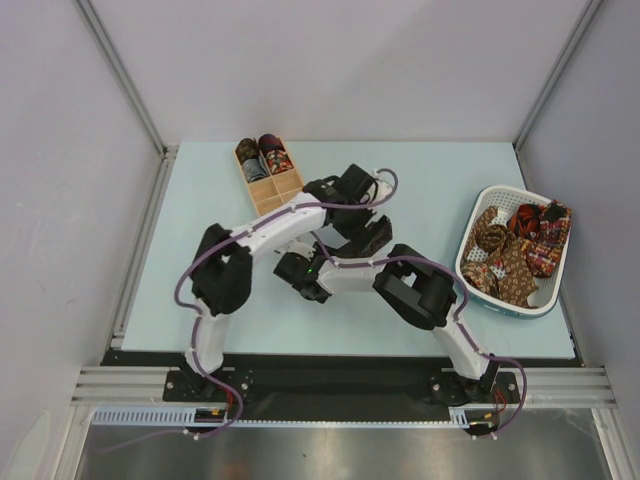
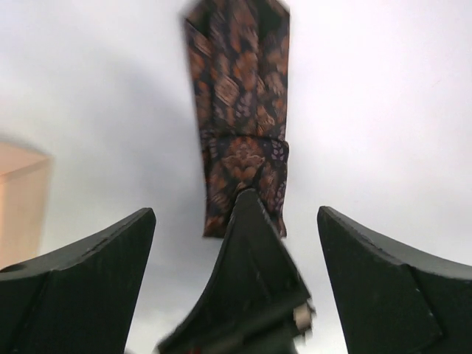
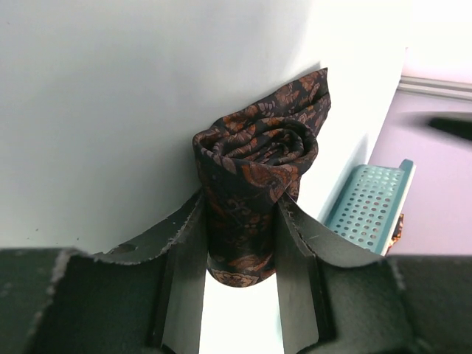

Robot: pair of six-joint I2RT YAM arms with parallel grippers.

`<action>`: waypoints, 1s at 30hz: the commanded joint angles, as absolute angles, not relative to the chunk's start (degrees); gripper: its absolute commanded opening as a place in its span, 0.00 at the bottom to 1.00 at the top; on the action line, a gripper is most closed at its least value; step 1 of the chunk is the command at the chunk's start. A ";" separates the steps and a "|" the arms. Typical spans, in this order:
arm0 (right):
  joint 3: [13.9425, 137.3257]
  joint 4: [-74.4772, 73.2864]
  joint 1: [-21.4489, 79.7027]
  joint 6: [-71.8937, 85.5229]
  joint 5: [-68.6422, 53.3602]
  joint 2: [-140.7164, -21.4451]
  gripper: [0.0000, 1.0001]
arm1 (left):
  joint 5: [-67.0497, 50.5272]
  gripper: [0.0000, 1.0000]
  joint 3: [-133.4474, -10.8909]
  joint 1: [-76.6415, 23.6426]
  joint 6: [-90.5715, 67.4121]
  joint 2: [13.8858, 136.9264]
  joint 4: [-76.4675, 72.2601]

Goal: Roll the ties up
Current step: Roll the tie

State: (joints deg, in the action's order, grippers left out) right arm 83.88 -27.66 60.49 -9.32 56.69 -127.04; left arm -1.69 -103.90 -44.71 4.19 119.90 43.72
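A dark maroon-brown patterned tie (image 3: 254, 166) is coiled into a roll, and my right gripper (image 3: 242, 214) is shut on it just above the table. The tie's loose tail (image 2: 240, 110) lies flat on the table ahead of my left gripper (image 2: 236, 210). That gripper is open and empty, with one right-gripper finger (image 2: 254, 280) between its fingers. In the top view both grippers meet at mid-table, left (image 1: 372, 236) and right (image 1: 300, 272), and the arms hide part of this tie. Several unrolled ties (image 1: 515, 250) lie in the basket. Four rolled ties (image 1: 262, 155) sit in the wooden box.
The white plastic basket (image 1: 470, 270) stands at the right edge of the table and shows in the right wrist view (image 3: 369, 206). The wooden compartment box (image 1: 283, 188) stands at the back, left of centre, with its near compartments unfilled. Grey walls enclose the table.
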 commanded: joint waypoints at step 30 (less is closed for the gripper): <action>64.51 -8.88 33.32 4.91 -20.71 -104.75 0.32 | -3.87 1.00 -63.11 -20.74 -24.26 85.52 6.77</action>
